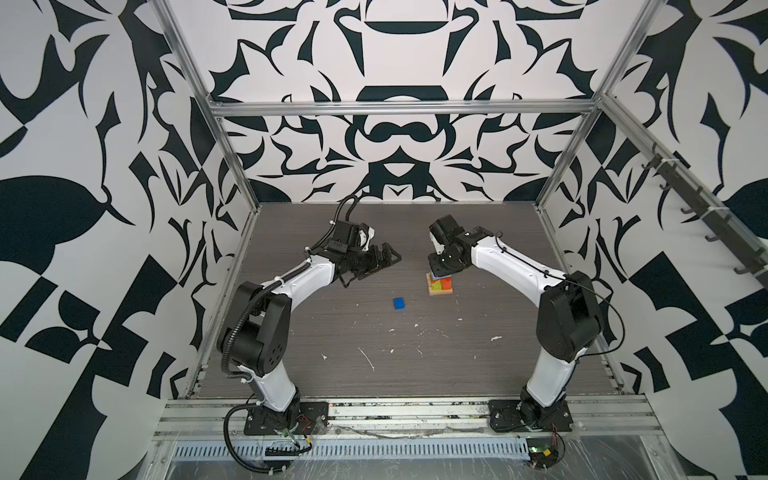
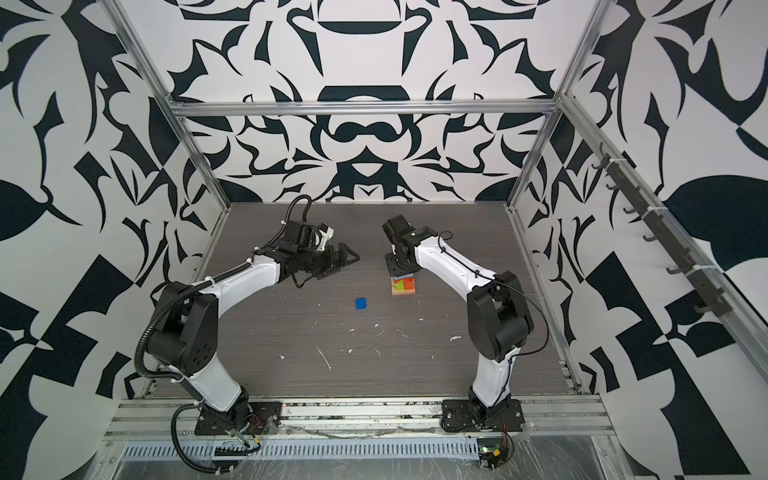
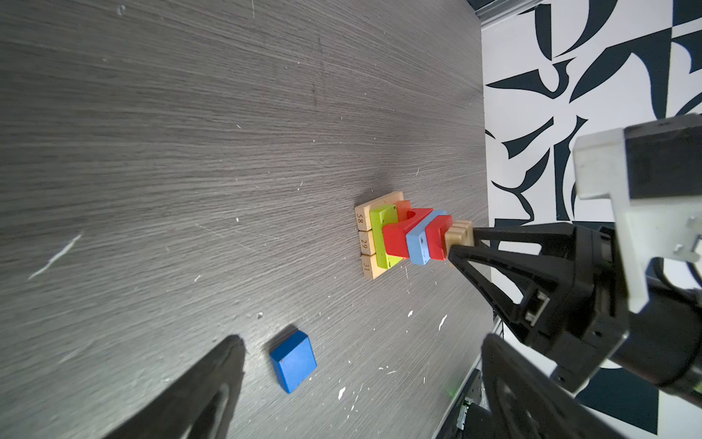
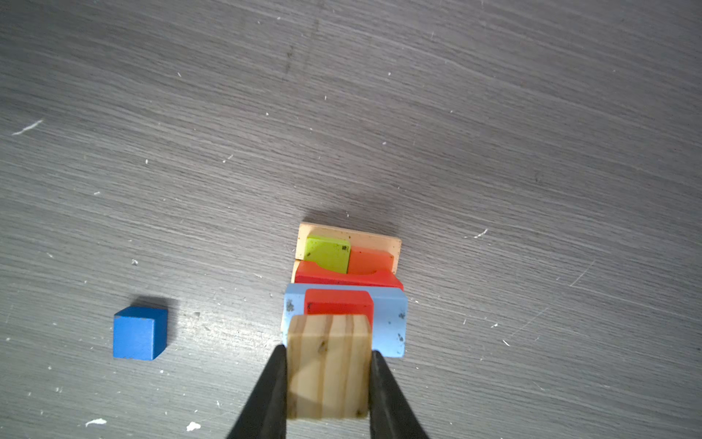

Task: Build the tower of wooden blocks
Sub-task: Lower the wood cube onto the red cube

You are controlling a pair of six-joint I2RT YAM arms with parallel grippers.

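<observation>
Clearly the right claw (image 4: 329,351) is clamped on the plain tan wooden cube (image 4: 327,380), pinching its sides so its underside can seat on the small red block (image 4: 338,302) topping the multicoloured wood block tower (image 1: 439,284), which stands on the grey desk (image 1: 374,353). The left claw (image 1: 390,259) hangs spread apart, clear of the stack. The dark blue wooden cube (image 1: 399,303) lies apart from it, probably last.
</observation>
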